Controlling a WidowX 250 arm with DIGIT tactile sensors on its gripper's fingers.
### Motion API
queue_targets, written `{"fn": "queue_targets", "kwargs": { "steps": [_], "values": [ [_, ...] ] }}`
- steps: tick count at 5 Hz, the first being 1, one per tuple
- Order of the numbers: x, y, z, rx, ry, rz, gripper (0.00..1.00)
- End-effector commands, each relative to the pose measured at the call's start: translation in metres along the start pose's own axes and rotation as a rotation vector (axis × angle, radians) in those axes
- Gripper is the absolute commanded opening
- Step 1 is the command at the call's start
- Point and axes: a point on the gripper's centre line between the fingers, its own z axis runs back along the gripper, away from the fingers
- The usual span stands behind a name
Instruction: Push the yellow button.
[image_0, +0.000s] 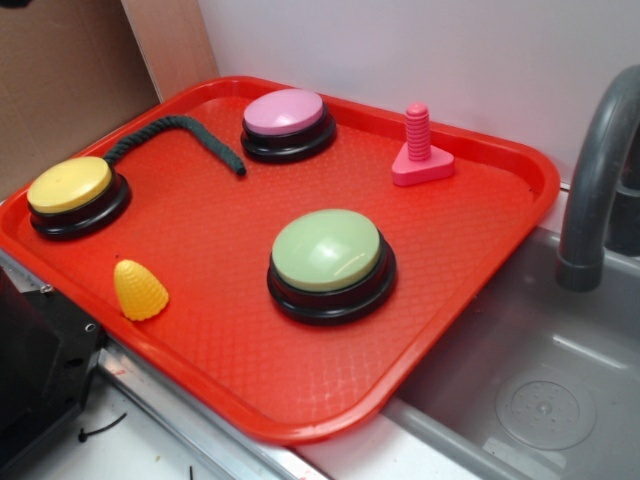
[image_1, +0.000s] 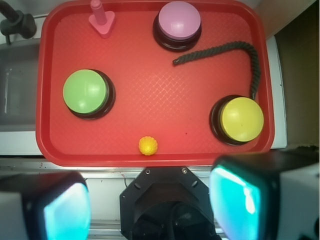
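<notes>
A: Left to right in the exterior view, the red tray (image_0: 520, 165) holds: yellow button (image_0: 68, 184) at the far left corner, yellow corn-shaped cone (image_0: 140, 290) just in front of it, dark rope (image_0: 175, 135) curling away behind it, pink button (image_0: 285, 112), green button (image_0: 326, 250), pink bolt on a triangular base (image_0: 420, 150)

B: Gripper (image_1: 150, 205)?

A: Wrist view only. Fingers (image_1: 65, 210) spread wide, pinching nothing, high above the tray's near edge

B: Step in hand, as I judge it?

A: Approach not yet made. Best to bring the fingers together first, centre over the dome, then descend straight down so the press lands on the cap's middle and not its rim. Stay clear of the rope end touching the base and of the cone

B: Target's look?

A: Round mustard-yellow dome, smooth, faint sheen, seated on a black circular base; about the same size as the green one; unpressed, as far as I can tell
</notes>
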Motion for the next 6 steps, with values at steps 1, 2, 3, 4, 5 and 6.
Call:
{"fn": "queue_targets", "kwargs": {
  "steps": [1, 2, 3, 4, 5, 6],
  "values": [
    [0.0, 0.0, 0.0, 0.0, 0.0, 0.0, 1.0],
    [0.045, 0.038, -0.026, -0.056, -0.002, 0.068, 1.0],
    [0.051, 0.08, -0.052, -0.034, -0.02, 0.24, 1.0],
    [0.033, 0.117, -0.091, 0.054, -0.007, 0.406, 1.0],
    [0.011, 0.136, -0.118, 0.089, 0.01, 0.468, 1.0],
    [0.006, 0.155, -0.139, 0.097, 0.037, 0.496, 1.0]
  ]
}}
